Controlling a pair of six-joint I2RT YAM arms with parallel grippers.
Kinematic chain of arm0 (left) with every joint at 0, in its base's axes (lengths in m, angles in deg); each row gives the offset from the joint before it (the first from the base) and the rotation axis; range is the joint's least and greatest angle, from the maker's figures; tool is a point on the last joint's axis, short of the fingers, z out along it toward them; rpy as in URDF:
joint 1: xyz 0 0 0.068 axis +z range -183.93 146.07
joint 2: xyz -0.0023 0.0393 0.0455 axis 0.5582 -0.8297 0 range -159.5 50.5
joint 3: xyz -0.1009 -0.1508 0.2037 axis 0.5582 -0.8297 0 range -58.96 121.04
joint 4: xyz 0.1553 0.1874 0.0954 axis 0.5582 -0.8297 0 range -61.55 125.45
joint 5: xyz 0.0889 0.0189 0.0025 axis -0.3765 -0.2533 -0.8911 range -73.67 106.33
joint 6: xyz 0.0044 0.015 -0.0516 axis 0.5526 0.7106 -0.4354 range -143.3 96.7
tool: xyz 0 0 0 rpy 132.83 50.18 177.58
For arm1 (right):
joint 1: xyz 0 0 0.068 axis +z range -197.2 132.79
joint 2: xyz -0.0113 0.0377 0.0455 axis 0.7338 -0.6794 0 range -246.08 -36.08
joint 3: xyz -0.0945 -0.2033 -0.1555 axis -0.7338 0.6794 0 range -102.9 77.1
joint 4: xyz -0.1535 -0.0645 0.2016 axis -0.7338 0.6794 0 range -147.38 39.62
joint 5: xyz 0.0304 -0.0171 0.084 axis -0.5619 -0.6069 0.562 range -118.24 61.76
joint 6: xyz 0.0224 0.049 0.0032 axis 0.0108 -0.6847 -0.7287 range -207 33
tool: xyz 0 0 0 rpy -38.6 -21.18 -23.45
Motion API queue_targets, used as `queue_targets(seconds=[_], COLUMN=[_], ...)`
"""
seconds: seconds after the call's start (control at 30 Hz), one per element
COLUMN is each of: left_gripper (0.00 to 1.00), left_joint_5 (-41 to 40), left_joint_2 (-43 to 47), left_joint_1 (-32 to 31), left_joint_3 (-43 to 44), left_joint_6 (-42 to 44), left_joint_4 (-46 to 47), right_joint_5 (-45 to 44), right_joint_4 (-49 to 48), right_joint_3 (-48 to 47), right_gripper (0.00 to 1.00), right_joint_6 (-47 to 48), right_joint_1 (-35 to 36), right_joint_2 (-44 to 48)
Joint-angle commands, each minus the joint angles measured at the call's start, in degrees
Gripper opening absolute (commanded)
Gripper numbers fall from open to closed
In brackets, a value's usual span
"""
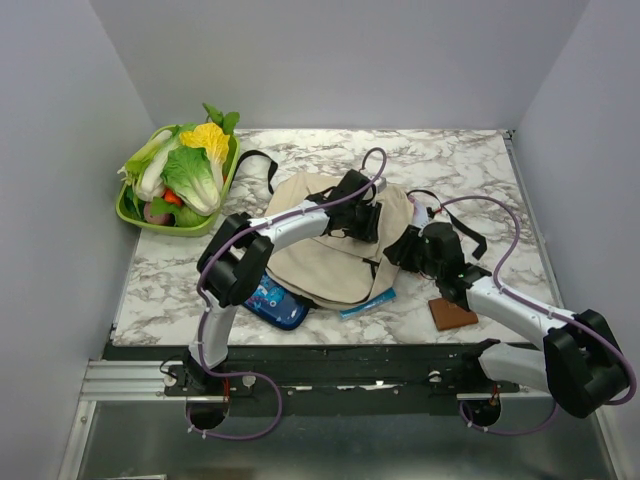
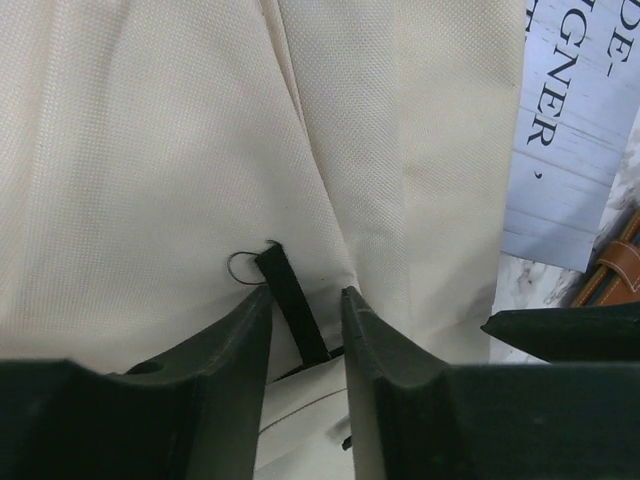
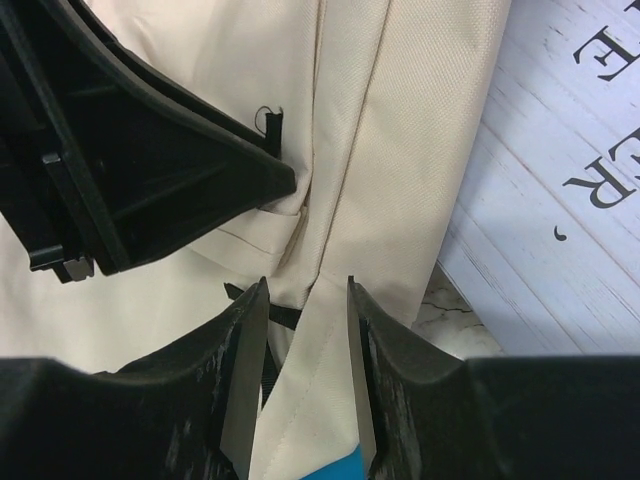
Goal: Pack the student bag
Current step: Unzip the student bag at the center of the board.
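Note:
The beige student bag (image 1: 318,245) lies flat in the middle of the table, with black straps trailing off its far side. My left gripper (image 1: 362,216) is low over its right part. In the left wrist view (image 2: 306,300) its jaws stand a narrow gap apart astride a black pull tab (image 2: 290,296), with beige cloth (image 2: 150,150) beneath. My right gripper (image 1: 404,246) is at the bag's right edge. In the right wrist view (image 3: 305,300) its jaws are slightly apart over a stitched beige flap (image 3: 320,380), with the left gripper's black finger (image 3: 200,180) just ahead.
A green basket (image 1: 128,215) of vegetables stands at the far left. A dark-blue patterned pencil case (image 1: 275,302) and a light-blue flat item (image 1: 368,302) lie at the bag's near edge. A brown wallet (image 1: 452,314) lies near right. A white lettered board (image 3: 560,200) lies beside the bag.

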Motion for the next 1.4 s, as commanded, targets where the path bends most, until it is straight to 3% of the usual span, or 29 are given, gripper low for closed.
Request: queue_targets(seconds=[0.0, 0.13, 0.23, 0.7, 1.0, 1.37], left_gripper=[0.36, 0.10, 0.00, 0.00, 0.00, 0.00], left_joint_5=[-2.6, -3.0, -3.1, -1.6, -1.3, -0.4], left_joint_2=[-1.6, -0.9, -0.9, 6.2, 8.2, 8.8], left_joint_1=[-0.4, -0.5, -0.5, 0.1, 0.9, 0.9], left_joint_3=[-0.2, -1.1, -1.0, -2.2, -4.3, -5.2], left_joint_6=[0.4, 0.6, 0.7, 2.4, 2.6, 2.5], left_joint_4=[0.5, 1.6, 1.5, 0.3, 0.5, 1.2], right_joint_5=[-1.3, -0.8, -0.5, 1.6, 5.1, 6.0], right_joint_4=[-2.1, -2.8, -3.2, -6.0, -8.4, -9.9], right_joint_3=[1.1, 1.3, 1.3, -2.1, -5.5, -7.8], right_gripper=[0.45, 0.43, 0.41, 0.41, 0.48, 0.45], right_joint_6=[-0.8, -0.9, -1.0, -0.1, 0.4, -0.1], right_joint_1=[0.4, 0.4, 0.4, 0.3, 0.4, 1.1], right_joint_2=[0.4, -0.1, -0.8, -5.9, -10.9, -16.0])
